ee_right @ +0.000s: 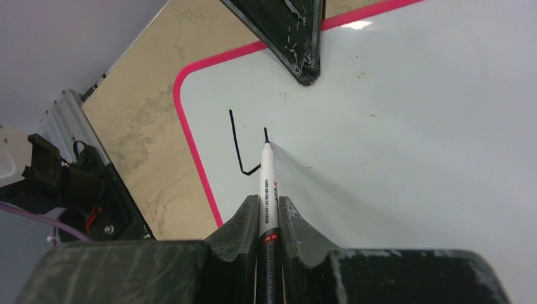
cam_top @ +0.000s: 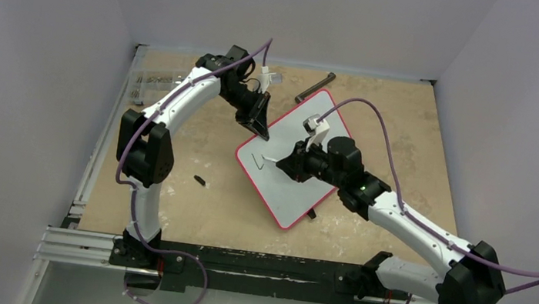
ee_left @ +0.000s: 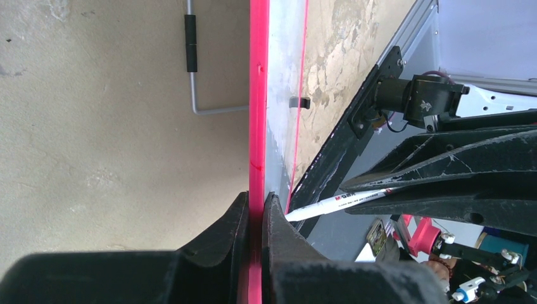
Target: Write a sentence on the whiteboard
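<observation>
The whiteboard (cam_top: 300, 167), white with a red-pink rim, lies tilted in mid-table. My left gripper (cam_top: 260, 126) is shut on its far-left edge; in the left wrist view the jaws (ee_left: 256, 206) pinch the pink rim (ee_left: 257, 95). My right gripper (cam_top: 292, 162) is shut on a white marker (ee_right: 268, 190) whose tip touches the board (ee_right: 411, 114). Of the sentence only a black "L" stroke (ee_right: 239, 149) and a short stroke at the tip show; the "L" also shows in the top view (cam_top: 258, 161).
A black cap-like piece (cam_top: 200, 181) lies on the table left of the board. A dark rod (cam_top: 315, 87) lies beyond the board's far corner. Small parts (cam_top: 153, 79) sit at the far-left edge. A black clip (cam_top: 311, 214) sticks out under the board's near edge.
</observation>
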